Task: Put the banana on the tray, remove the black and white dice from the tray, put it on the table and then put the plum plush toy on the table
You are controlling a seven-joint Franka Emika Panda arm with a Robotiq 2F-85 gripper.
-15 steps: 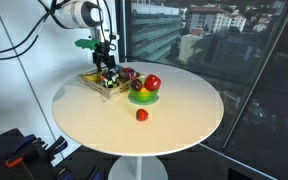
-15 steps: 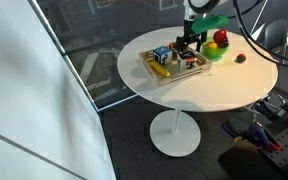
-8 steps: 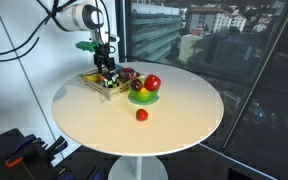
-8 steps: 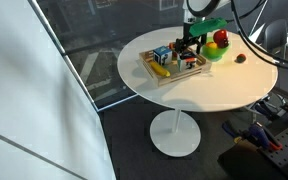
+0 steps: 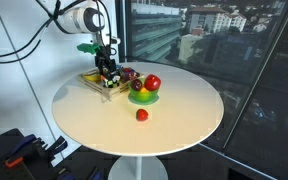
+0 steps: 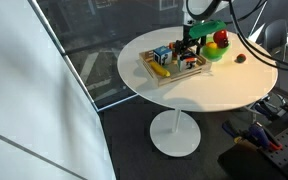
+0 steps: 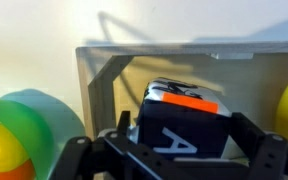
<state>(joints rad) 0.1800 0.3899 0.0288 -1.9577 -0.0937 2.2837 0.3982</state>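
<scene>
Hardly anything has shifted over the last second: the fingers (image 7: pixel 267 152) stay spread as wide as they go, one on each side of a dark cube (image 7: pixel 179 115) with a white letter on its face and an orange patch on top. They do not press on it, so nothing is held yet. This cube is probably the black and white dice, though the wrist view is too close to show any chequering. The gripper (image 5: pixel 108 68) has stayed low over the tray (image 6: pixel 176 74), poised for a grasp that has not begun.

The banana (image 6: pixel 161 70) already lies on the tray, so that part looks done and the dice removal is the step in hand. The plum plush toy (image 5: pixel 127 74) sits at the tray's edge by the green bowl (image 5: pixel 142 98) of fruit. A small red strawberry (image 5: pixel 141 115) rests apart on the table (image 5: pixel 169 130).
</scene>
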